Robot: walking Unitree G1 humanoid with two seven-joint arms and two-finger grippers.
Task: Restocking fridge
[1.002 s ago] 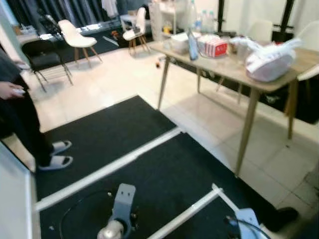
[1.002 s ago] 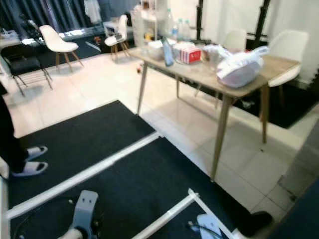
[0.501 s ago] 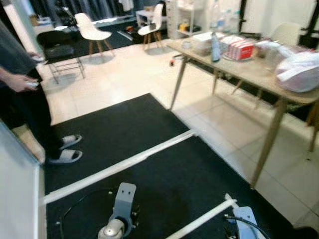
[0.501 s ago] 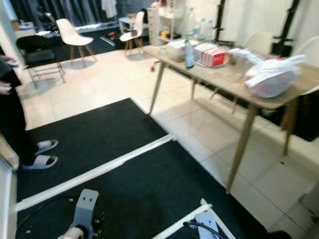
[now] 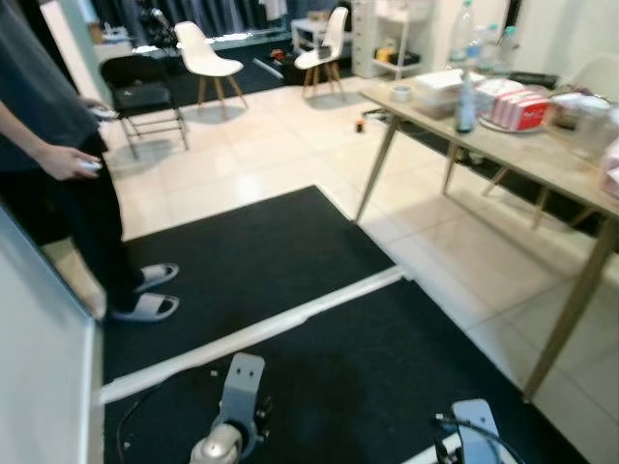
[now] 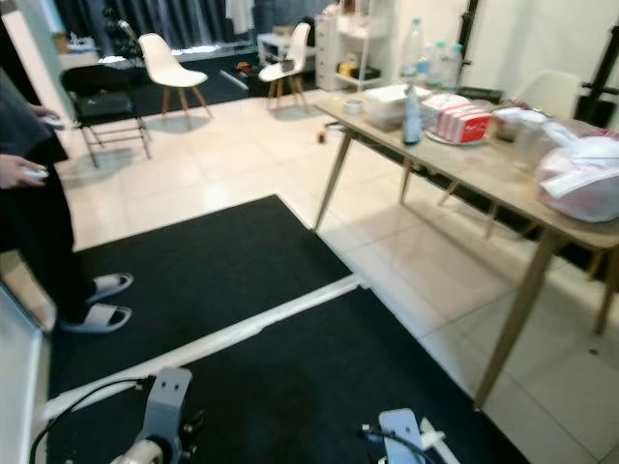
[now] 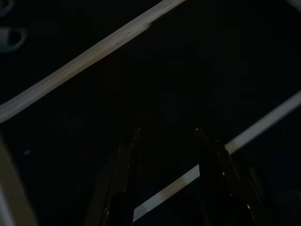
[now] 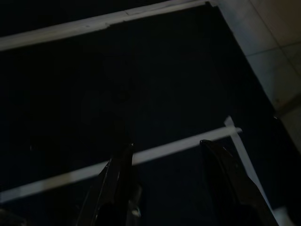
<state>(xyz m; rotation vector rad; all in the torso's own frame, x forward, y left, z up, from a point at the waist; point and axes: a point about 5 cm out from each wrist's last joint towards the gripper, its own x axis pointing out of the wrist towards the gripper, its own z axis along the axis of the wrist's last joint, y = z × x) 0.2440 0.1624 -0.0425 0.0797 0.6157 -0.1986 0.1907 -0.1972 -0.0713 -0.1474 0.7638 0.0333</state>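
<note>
- My left gripper (image 7: 164,136) hangs idle over the black floor mat (image 5: 251,251), its 2 fingers spread apart with nothing between them; I judge it is kept low and unladen because I am on the move, not handling anything.
- My right gripper (image 8: 164,147) hangs the same way, released and carrying nothing, above the mat where a white tape line (image 8: 155,150) crosses just beyond the fingertips.
- The groceries I take to be the restocking load sit on the wooden table (image 6: 503,179) to my right, well apart from both grippers: a clear water bottle (image 6: 412,101) near the table's far edge, a red-and-white carton (image 6: 462,124) beside it, a white food container (image 6: 387,97) toward the far corner, and a tied white plastic bag (image 6: 585,184) at the near right edge.
- They look set out for picking up 1 at a time, so my next need, as I judge it, is to turn toward the table and close in.
- I cannot make out a fridge; the pale panel (image 5: 39,387) along my left side may belong to one, but I cannot tell.
- A person (image 5: 48,164) stands at the mat's left edge in slippers, a small device in hand (image 5: 73,162).
- White chairs (image 6: 164,63) and a black folding chair (image 6: 97,106) stand on the tiled floor far behind.
</note>
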